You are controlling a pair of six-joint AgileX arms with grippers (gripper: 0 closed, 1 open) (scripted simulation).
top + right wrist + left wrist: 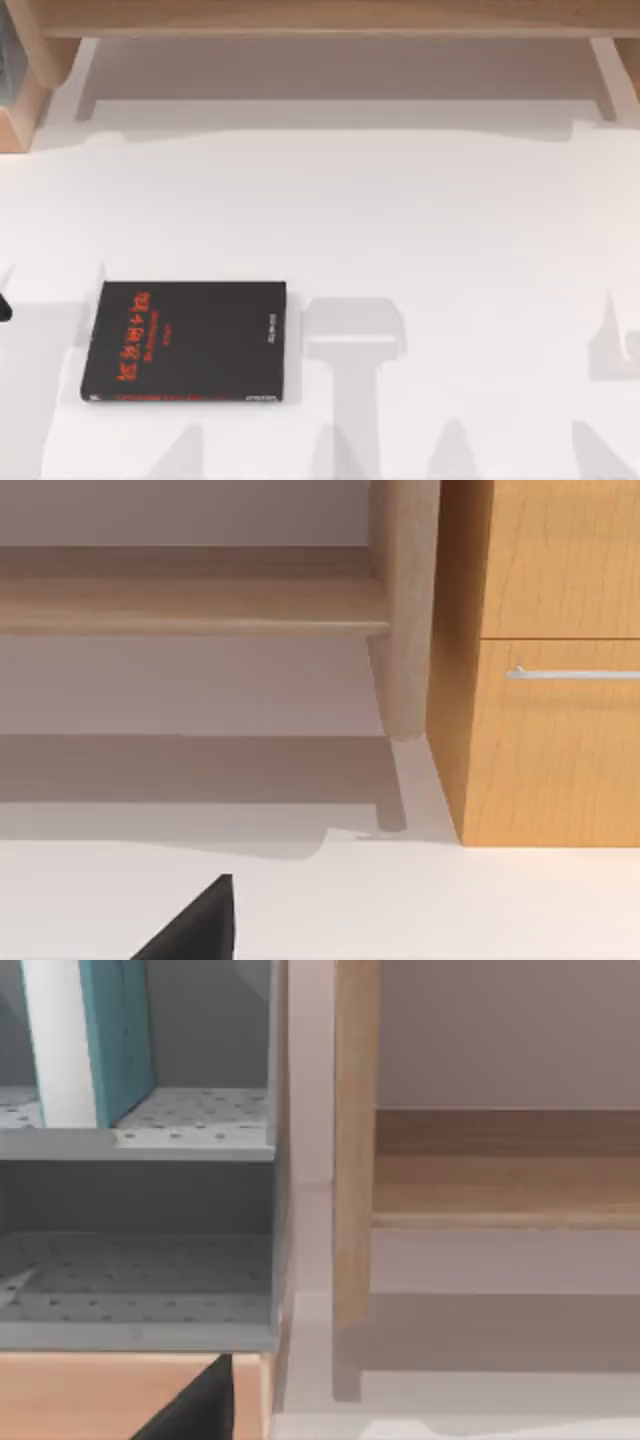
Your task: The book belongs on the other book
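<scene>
Little of the body showed: left gripper (195, 1405) and right gripper (195, 925) each a matte black, pointed wedge, unmarked.

Top view straight down on white table (420, 230), wooden shelf (320, 15) along far edge. Left wrist low, facing grey perforated rack (140, 1280); right wrist low, facing drawer cabinet (550, 660). Both wrists share the shelf.

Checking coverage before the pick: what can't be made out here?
- Thick light-blue book, upright on the grey perforated shelf: left wrist view's top edge cuts it off.
- Thin black book with red lettering, top view: lettering too small to read.
- Both grippers: a dark tip at each wrist view's bottom edge; fingers' state unclear.
</scene>
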